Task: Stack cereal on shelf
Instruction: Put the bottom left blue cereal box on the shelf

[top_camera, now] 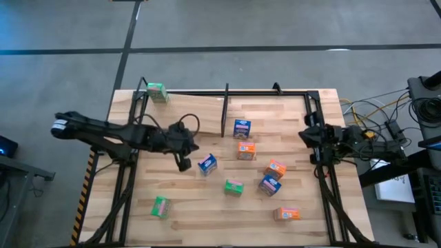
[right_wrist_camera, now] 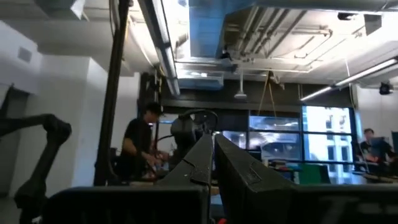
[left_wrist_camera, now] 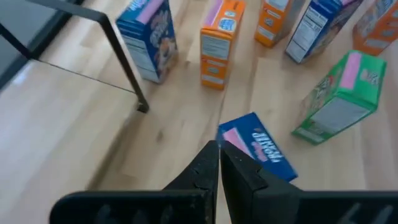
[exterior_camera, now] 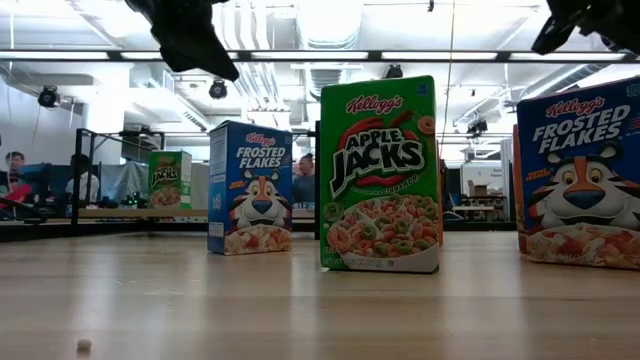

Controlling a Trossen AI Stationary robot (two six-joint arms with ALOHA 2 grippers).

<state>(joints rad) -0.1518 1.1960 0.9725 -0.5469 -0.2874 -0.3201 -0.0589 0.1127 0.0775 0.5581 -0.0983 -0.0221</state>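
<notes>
Cereal, small cartons, loose on the desk (top_camera: 186, 213): one blue box (top_camera: 207, 164) standing upright just beside the left gripper (top_camera: 185, 164); a blue box (top_camera: 242, 128) upright with an orange box (top_camera: 246, 149) close in front of it; an orange box (top_camera: 275, 168) touching a blue one (top_camera: 269, 184); a green box (top_camera: 233, 187) mid-desk; a green box (top_camera: 160, 207) near the front left; an orange box (top_camera: 286, 214) at the front right. One green box (top_camera: 157, 91) sits at the shelf's (top_camera: 269, 103) far left corner, by the black frame; the black divider rod (top_camera: 224, 110) stands at the shelf's right end. Nearly all stock is unshelved, so the task looks barely begun. Risk: the blue box by the left gripper offers only its narrow top, and a descent with fingers pressed together would likely shove it aside instead of gripping it; neighbouring upright boxes could topple if brushed. Left gripper: fully closed, empty, hovering at that blue box's edge, contact not certain. Right gripper (top_camera: 306, 138): closed, empty, parked at the desk's right edge, aimed out into the room.
</notes>
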